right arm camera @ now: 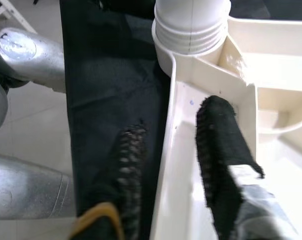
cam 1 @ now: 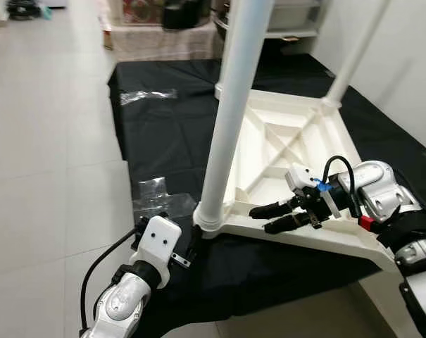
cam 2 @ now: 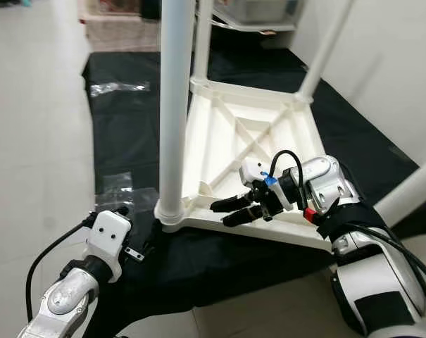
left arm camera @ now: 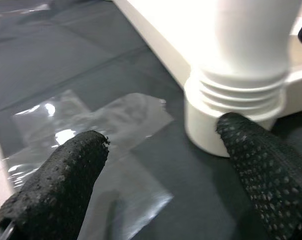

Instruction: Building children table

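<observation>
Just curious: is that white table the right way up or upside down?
Upside down: the tabletop lies on the black cloth, ribbed underside showing, legs pointing up.

Both hands (cam 1: 279, 217) (left arm camera: 160, 165) open, low.

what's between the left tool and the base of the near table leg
Strips of clear tape on the black cloth, seen in the left wrist view; the left tool is open, one finger almost at the leg's socket.
</observation>
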Controlling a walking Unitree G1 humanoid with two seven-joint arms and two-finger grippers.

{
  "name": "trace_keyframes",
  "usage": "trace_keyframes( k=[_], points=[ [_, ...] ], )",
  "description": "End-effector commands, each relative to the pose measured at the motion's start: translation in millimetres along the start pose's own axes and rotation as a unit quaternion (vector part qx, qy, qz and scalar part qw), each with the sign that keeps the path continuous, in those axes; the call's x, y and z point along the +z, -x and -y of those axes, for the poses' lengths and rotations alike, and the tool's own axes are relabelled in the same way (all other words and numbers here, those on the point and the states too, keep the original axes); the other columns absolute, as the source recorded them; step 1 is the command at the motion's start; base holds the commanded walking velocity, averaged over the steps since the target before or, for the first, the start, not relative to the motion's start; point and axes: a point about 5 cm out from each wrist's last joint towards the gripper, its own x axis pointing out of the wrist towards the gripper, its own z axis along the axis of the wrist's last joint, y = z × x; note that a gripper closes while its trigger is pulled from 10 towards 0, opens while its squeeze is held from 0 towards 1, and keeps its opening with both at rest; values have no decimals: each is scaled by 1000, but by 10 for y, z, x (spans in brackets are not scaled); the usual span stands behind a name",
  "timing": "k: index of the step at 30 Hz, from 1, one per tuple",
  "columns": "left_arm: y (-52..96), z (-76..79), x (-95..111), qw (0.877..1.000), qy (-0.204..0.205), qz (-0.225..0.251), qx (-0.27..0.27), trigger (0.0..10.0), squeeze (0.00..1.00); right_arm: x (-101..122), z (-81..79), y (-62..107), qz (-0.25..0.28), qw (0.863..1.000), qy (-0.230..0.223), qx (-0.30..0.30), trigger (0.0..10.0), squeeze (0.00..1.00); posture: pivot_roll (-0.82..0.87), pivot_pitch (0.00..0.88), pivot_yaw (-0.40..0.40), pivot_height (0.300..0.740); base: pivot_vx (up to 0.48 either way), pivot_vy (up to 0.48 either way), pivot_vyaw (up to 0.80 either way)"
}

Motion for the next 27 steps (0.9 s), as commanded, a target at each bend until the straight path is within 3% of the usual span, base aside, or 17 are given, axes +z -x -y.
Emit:
trace_keyframes(
  k=[1, 2, 3, 5, 7, 8, 10, 15, 18, 22, 27],
  points=[
    [-1, 17, -25, 1000, 2, -2, -4, 10000, 0, -13, -13, 65, 9, 1000, -2, -1, 10000, 1000, 19, 109, -83, 740, 0, 0, 0],
    [-3, 15, -28, 1000, 0, -4, -4, 10000, 0, -6, -2, 89, 8, 1000, -2, -6, 10000, 937, 19, 107, -83, 740, 0, 0, 0],
    [-6, 13, -32, 1000, -3, -6, -4, 10000, 0, 3, -1, 104, 9, 1000, -5, -8, 10000, 0, 19, 104, -85, 740, 0, 0, 0],
    [-10, 12, -40, 1000, -1, -7, -4, 10000, 0, 41, 17, 126, 25, 999, -14, -15, 10000, 0, 22, 92, -85, 740, 0, 0, 0],
    [-15, 14, -56, 1000, -1, -8, -4, 10000, 0, 151, 57, 181, 80, 995, -40, -31, 10000, 0, 21, 86, -82, 740, 0, 0, 0],
    [-15, 14, -56, 1000, -1, -8, -4, 10000, 0, 151, 57, 181, 80, 995, -40, -31, 10000, 0, 21, 86, -82, 740, 0, 0, 0],
    [-17, 28, -57, 1000, 1, -7, -9, 10000, 0, 210, 62, 236, 131, 988, -44, -69, 10000, 0, 24, 79, -75, 740, 0, 0, 0],
    [1, 44, -67, 1000, -2, -8, -11, 10000, 0, 144, 14, 258, 163, 977, -51, -130, 10000, 0, 33, 74, -73, 740, 0, 0, 0],
    [15, 40, -77, 1000, 0, -10, -12, 10000, 0, 88, -50, 232, 170, 974, -63, -135, 10000, 0, 31, 74, -67, 740, 0, 0, 0],
    [22, 47, -95, 1000, 1, -12, -15, 10000, 0, -11, -138, 100, 178, 967, -94, -158, 10000, 0, 33, 62, -57, 740, 0, 0, -781],
    [14, 69, -89, 1000, 4, -11, -20, 10000, 0, -31, -132, 33, 190, 957, -108, -192, 10000, 0, 34, 55, -55, 740, 0, 0, -790]
  ],
)
